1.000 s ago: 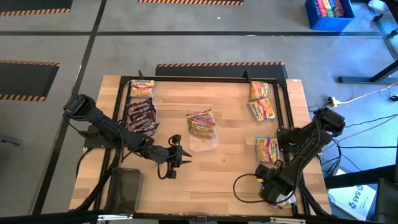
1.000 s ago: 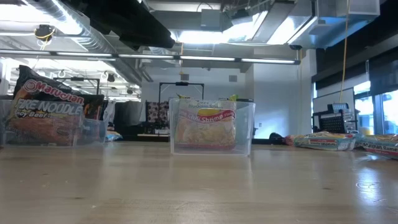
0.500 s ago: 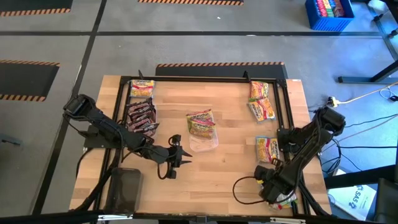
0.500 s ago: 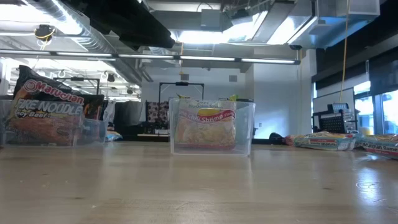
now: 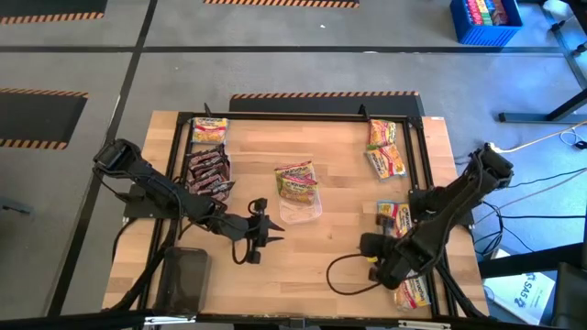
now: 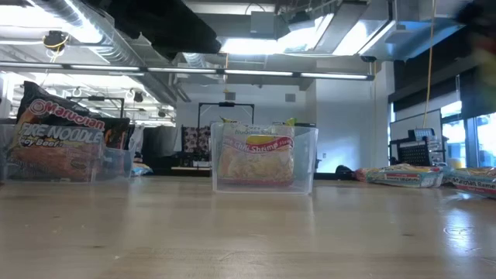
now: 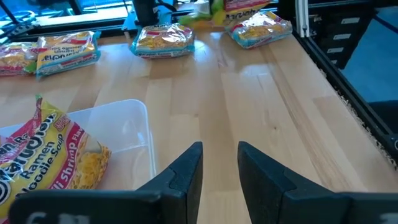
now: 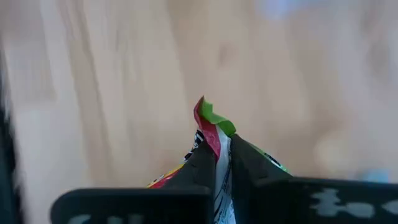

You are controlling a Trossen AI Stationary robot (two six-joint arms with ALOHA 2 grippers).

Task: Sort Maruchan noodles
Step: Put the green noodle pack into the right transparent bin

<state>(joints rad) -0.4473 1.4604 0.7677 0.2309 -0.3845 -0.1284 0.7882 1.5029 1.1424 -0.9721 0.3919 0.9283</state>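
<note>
The light wooden table (image 5: 321,247) has a thin black frame (image 5: 303,116) running around its top, and most packets lie close to that frame. The near middle part of the wood is bare, so there is open room there.

The right gripper (image 5: 372,247) sits near the table's right front part. In the right wrist view its 2 dark fingers (image 8: 208,165) are pressed tight on the corner of a yellow-orange crinkly plastic noodle packet with a red and green edge (image 8: 211,124). The rest of that packet is hard to see.

The left gripper (image 5: 266,227) is out over the bare wood, just left of the middle. Its 2 fingers (image 7: 189,171) stand a little apart and hold nothing.

A clear plastic rectangular tray (image 5: 301,209) rests in the middle with 2 yellow noodle packets (image 5: 295,181) in it. In the low view this tray (image 6: 265,157) stands upright.

By the far right edge lie 2 yellow packets (image 5: 383,147). 1 more yellow packet (image 5: 393,216) lies beside the right arm, and another (image 5: 413,291) lies at the front right edge. At the far left corner is 1 yellow packet (image 5: 210,129). Below it is a bunch of dark maroon-red packets (image 5: 208,172); I cannot count them.
</note>
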